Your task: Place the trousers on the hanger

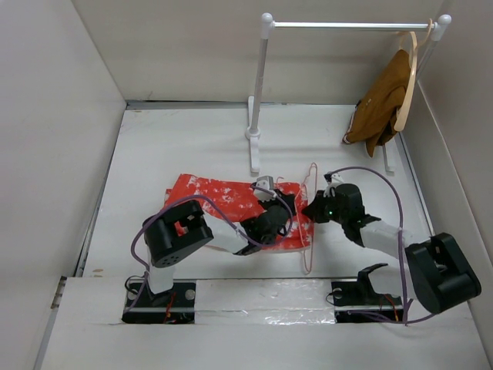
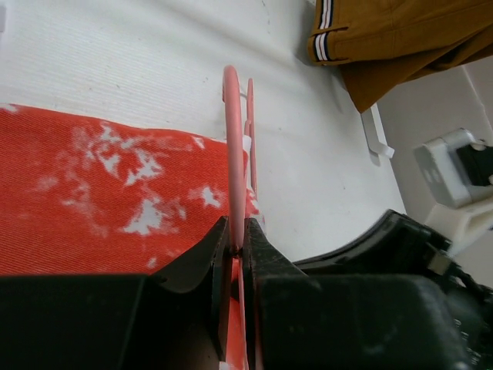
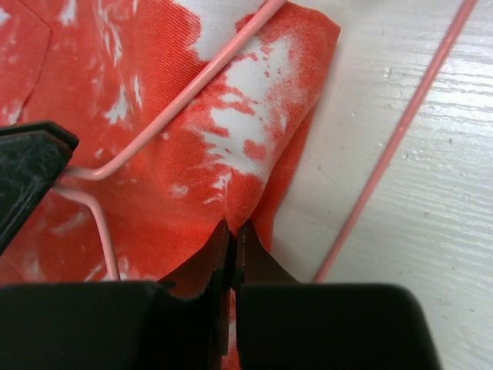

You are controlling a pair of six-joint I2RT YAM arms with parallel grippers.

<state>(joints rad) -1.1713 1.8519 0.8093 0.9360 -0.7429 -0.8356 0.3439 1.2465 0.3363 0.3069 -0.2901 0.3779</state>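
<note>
The trousers (image 1: 219, 196) lie flat on the white table (image 1: 177, 146), in front of the rack (image 1: 260, 92) and between the two arms. The hanger (image 2: 232, 139) lies at their right end, partly over the cloth and partly over bare table, with its long wires running from near to far. The left gripper (image 2: 237, 245) is clamped on the hanger: in its wrist view the pink wire passes straight between the two closed fingers, beside the cloth's edge. The right gripper (image 3: 233, 235) is pinched tight on a fold of the trousers at the middle of their right end, with cloth bunched up into its fingertips. One hanger wire crosses the cloth just beyond it, and another runs over bare table just to its side. The two grippers sit close together over the right end of the trousers. At the far right a brown garment (image 1: 381, 108) hangs from a wooden hanger (image 1: 414, 73) on the rack's bar.
</note>
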